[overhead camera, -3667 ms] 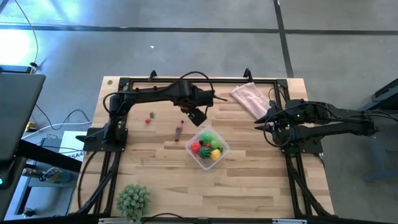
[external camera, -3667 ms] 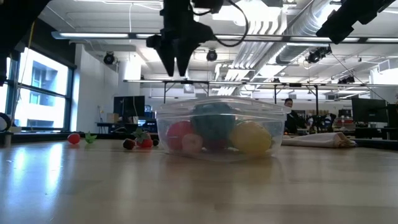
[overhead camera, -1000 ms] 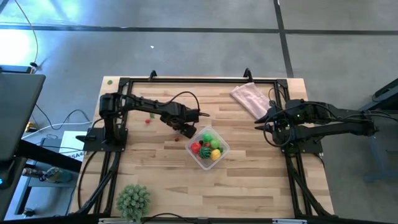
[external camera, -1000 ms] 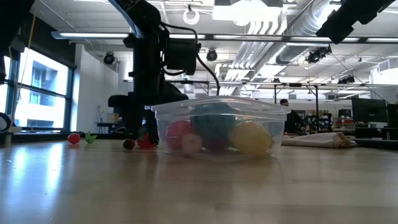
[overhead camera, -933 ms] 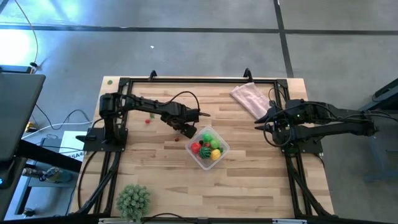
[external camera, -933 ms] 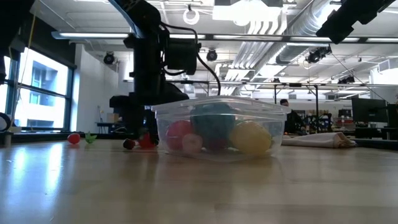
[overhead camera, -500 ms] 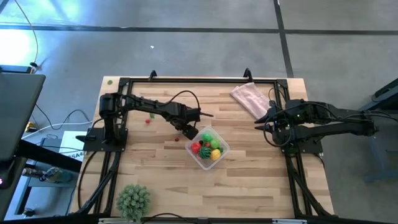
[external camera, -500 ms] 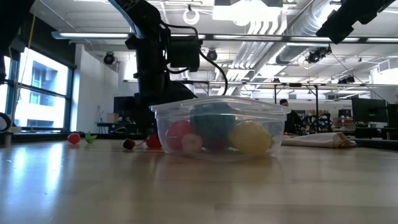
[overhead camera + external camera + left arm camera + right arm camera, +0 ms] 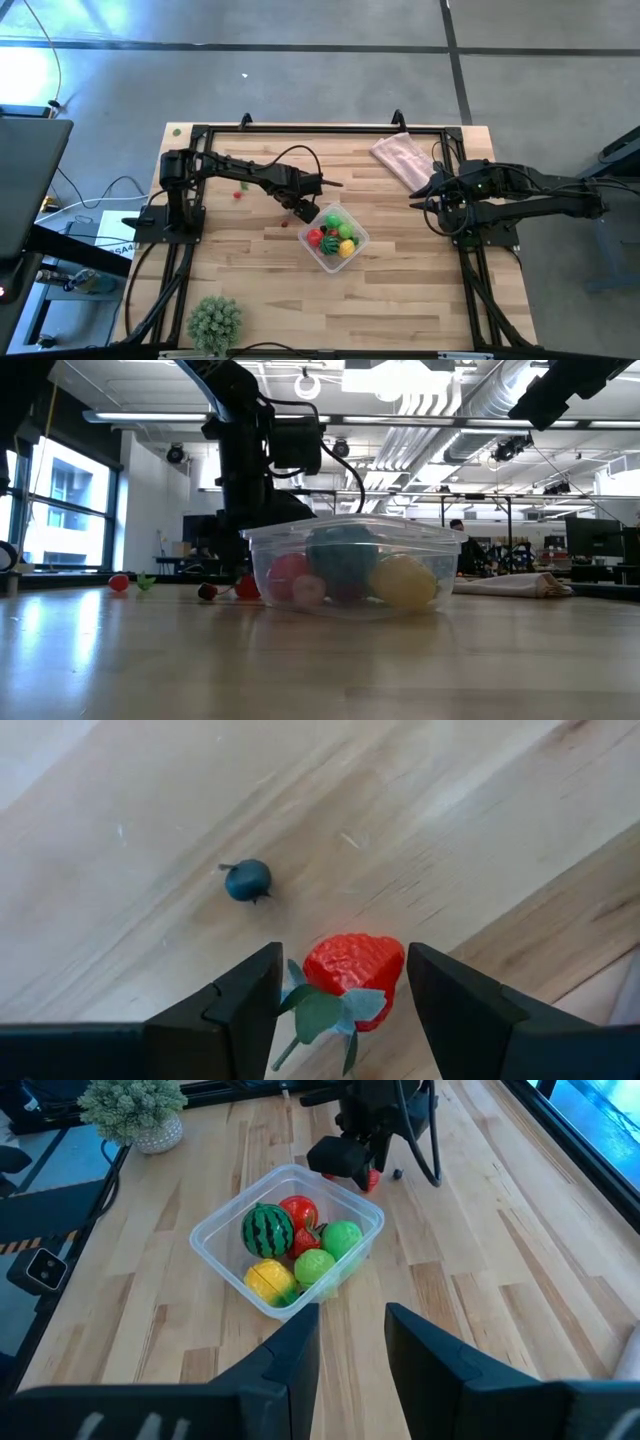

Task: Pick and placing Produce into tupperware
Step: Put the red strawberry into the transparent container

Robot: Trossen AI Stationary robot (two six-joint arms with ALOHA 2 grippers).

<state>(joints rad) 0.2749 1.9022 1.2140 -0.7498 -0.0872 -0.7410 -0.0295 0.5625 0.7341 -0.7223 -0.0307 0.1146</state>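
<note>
Far left on the pale wooden table, a small red toy fruit lies beside a green leafy piece. My left pincer hangs low just beside the far-left edge of the clear squarish plastic tupperware — its fingers stand apart on either side of a red toy strawberry with green leaves, though I cannot tell whether they touch it. A small dark round berry rests on the boards close by. Inside the tupperware lie a dark-striped green toy melon, a red toy tomato, two green round fruits and a yellow piece. At the right edge — my right pincer waits, fingers parted, near the folded pink cloth.
</note>
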